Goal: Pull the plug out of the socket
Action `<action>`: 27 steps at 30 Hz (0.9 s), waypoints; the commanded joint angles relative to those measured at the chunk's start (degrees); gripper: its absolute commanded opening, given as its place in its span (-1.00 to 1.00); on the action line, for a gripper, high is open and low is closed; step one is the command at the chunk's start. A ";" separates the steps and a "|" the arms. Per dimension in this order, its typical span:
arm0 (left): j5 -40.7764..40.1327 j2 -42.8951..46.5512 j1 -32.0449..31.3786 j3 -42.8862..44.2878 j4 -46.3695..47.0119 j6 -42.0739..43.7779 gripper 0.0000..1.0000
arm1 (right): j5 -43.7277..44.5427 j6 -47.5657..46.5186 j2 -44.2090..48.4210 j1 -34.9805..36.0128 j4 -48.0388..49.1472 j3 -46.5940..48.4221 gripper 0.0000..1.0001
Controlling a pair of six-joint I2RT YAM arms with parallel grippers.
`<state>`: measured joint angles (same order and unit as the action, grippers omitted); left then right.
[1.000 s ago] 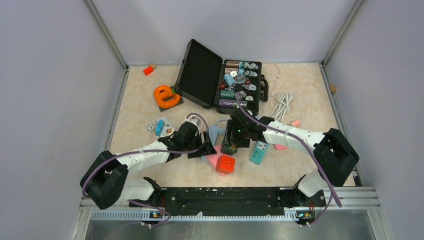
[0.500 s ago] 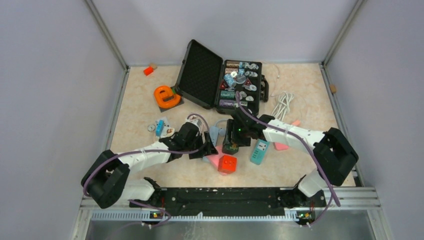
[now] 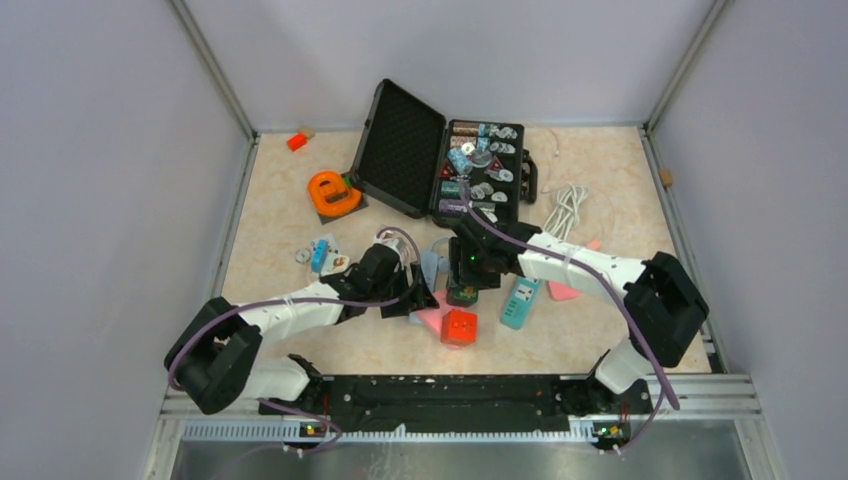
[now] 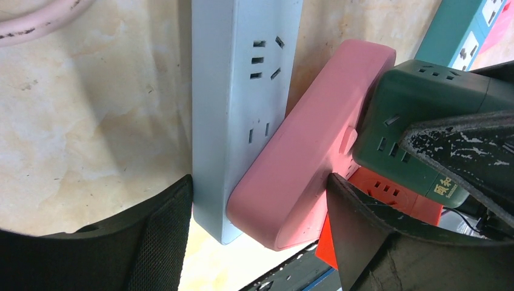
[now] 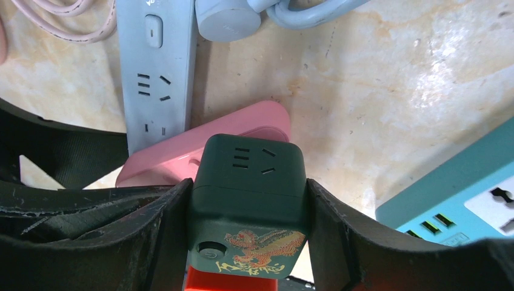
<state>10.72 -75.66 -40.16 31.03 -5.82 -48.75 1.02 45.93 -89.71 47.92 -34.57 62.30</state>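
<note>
A dark green cube plug (image 5: 248, 182) with a dragon print sits against a pink power strip (image 5: 242, 124); their joint is hidden. My right gripper (image 5: 248, 200) is shut on the cube, one finger on each side. My left gripper (image 4: 257, 200) is closed round the pink strip (image 4: 309, 151) and the grey strip (image 4: 242, 91) beside it, one finger (image 4: 163, 236) on the grey side, the other on the pink side. In the top view the left gripper (image 3: 415, 297) and the right gripper (image 3: 465, 285) meet at the cube (image 3: 462, 292) mid-table.
A red cube socket (image 3: 458, 327) lies just in front of the green cube. A teal power strip (image 3: 519, 303) lies to the right. An open black case (image 3: 405, 150) of small parts, an orange object (image 3: 333, 193) and a white cable (image 3: 566, 207) lie further back.
The right wrist has shifted a little to the left and the red cube has slid slightly right. Both grippers keep their hold.
</note>
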 commanded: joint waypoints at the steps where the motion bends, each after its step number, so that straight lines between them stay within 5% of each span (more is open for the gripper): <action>1: -12.23 -4.61 0.26 -1.73 -14.14 2.22 0.03 | 2.25 -3.20 3.22 2.56 1.03 6.38 -1.00; 8: -12.39 -5.45 0.21 -1.16 -14.57 2.60 0.01 | -13.48 1.30 10.50 -4.07 13.57 -2.16 -1.00; 15: -12.40 -5.95 0.24 -0.73 -14.77 2.54 0.00 | -5.98 -3.42 3.52 -1.81 3.30 3.12 -1.00; 22: -12.45 -4.82 0.26 -0.07 -15.20 2.76 0.01 | -6.66 -4.03 10.83 -5.06 5.97 2.94 -1.00; 27: -7.62 -2.12 0.43 3.70 -14.99 5.25 0.41 | 2.39 -3.67 15.58 -9.02 2.47 1.17 -1.00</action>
<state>9.65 -77.12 -40.53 34.39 -8.93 -48.66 -3.49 42.54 -79.70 42.00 -31.46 62.41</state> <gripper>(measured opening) 0.741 0.597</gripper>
